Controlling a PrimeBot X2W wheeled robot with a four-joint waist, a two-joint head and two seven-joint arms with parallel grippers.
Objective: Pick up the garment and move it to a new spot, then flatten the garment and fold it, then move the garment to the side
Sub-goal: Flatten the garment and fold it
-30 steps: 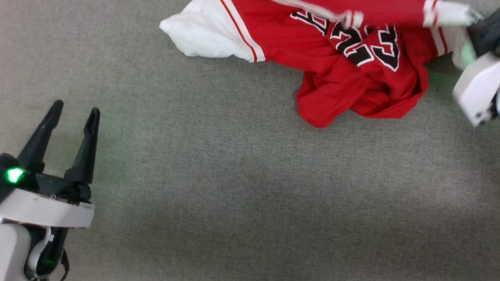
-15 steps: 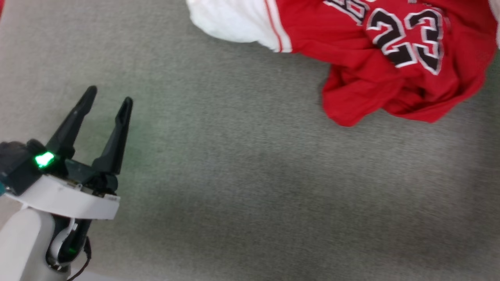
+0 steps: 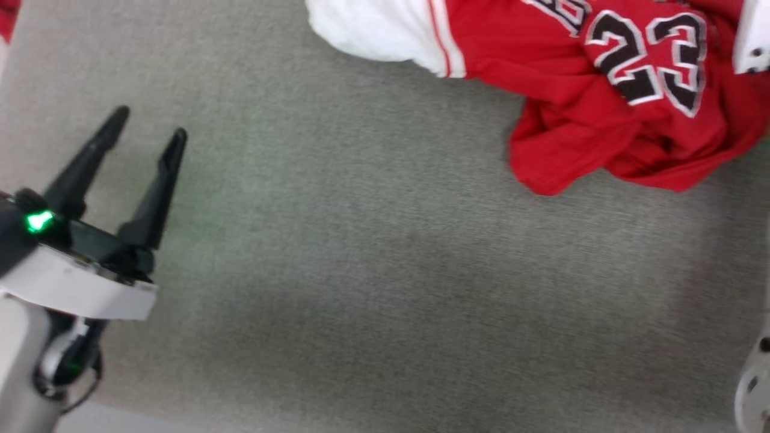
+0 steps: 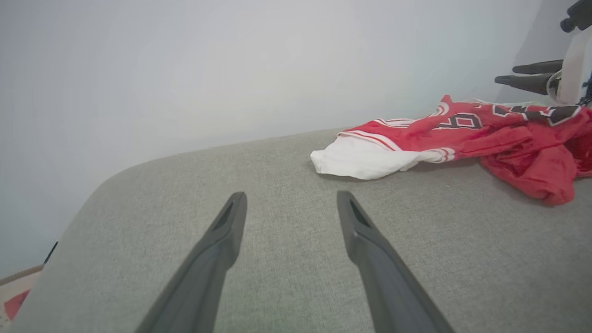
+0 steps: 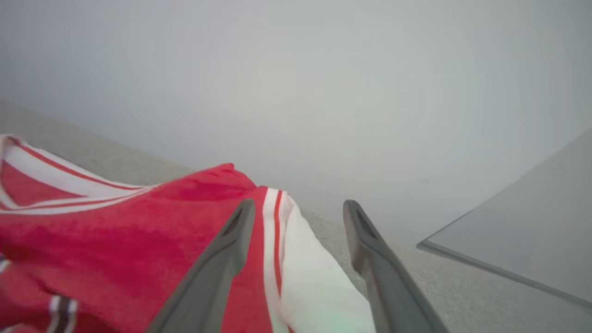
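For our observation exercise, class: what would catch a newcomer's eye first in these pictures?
The red garment with white sleeves and a black 23, crumpled at the head view's top right on the grey surface. Next, the open left hand at lower left.

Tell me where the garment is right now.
The garment lies crumpled at the head view's upper right, on the grey fabric surface, far from the left gripper at lower left; the right gripper hovers open over its white sleeve.

head cam: top-down | wrist cams: low, fwd | shared: garment (image 3: 529,66)
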